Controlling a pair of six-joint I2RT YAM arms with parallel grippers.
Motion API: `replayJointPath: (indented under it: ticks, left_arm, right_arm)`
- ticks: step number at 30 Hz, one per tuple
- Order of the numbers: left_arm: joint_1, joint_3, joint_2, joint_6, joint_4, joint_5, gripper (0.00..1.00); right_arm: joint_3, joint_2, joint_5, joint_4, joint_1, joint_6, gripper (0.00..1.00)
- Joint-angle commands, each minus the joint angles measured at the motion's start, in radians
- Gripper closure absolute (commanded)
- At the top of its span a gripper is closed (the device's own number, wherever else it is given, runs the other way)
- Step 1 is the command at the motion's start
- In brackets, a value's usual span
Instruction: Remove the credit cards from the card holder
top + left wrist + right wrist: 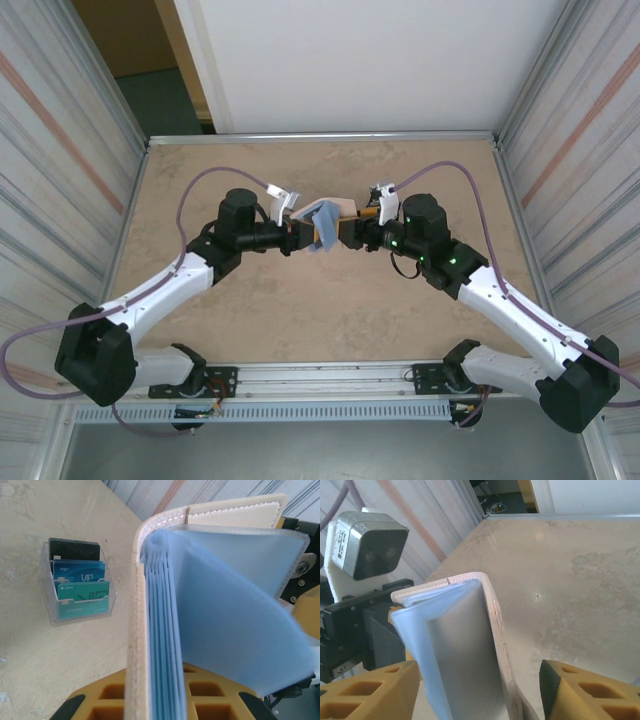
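You have one card holder (322, 222) here, and its pale blue sleeves (162, 645) are several, packed too tightly for an exact count. You can count three credit cards (80, 572) — one black card (75, 549), one blue card (82, 571) and one teal card (82, 599). They share one clear stand (46, 587) with three tiers. You are working with two arms, the left arm (160, 290) and the right arm (510, 305), and two grippers — the left gripper (298, 236) and the right gripper (350, 232). There are two purple cables (200, 185) and one table (300, 330)

Both arms reach inward, tips nearly meeting; left gripper (300, 238) pinched close, right gripper (352, 234) spread wide.
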State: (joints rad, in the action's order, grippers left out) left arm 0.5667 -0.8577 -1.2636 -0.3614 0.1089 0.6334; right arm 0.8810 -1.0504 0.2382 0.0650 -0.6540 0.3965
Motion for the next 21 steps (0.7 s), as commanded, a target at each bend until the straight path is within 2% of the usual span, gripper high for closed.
replayJointPath:
  ticks: [1, 5, 9, 17, 21]
  left_arm:
    - [-0.002, -0.050, 0.035, 0.031, -0.024, 0.028, 1.00]
    - [-0.004, -0.059, 0.028, 0.026, -0.034, 0.036, 1.00]
    - [-0.005, -0.067, 0.019, 0.016, -0.035, 0.039, 1.00]
    - [-0.004, -0.070, 0.016, 0.002, -0.035, 0.028, 1.00]
    - [-0.005, -0.069, 0.012, -0.006, -0.031, 0.027, 1.00]
  right_arm:
    - [0.010, 0.010, 0.013, 0.001, 0.002, -0.028, 0.28]
    - [0.006, -0.001, 0.040, -0.004, -0.001, -0.043, 0.22]
    - [0.019, -0.026, 0.034, 0.015, -0.021, -0.068, 0.20]
    - [0.071, -0.093, -0.122, 0.092, -0.108, -0.156, 0.04]
    - [0.084, -0.118, -0.169, 0.106, -0.128, -0.176, 0.03]
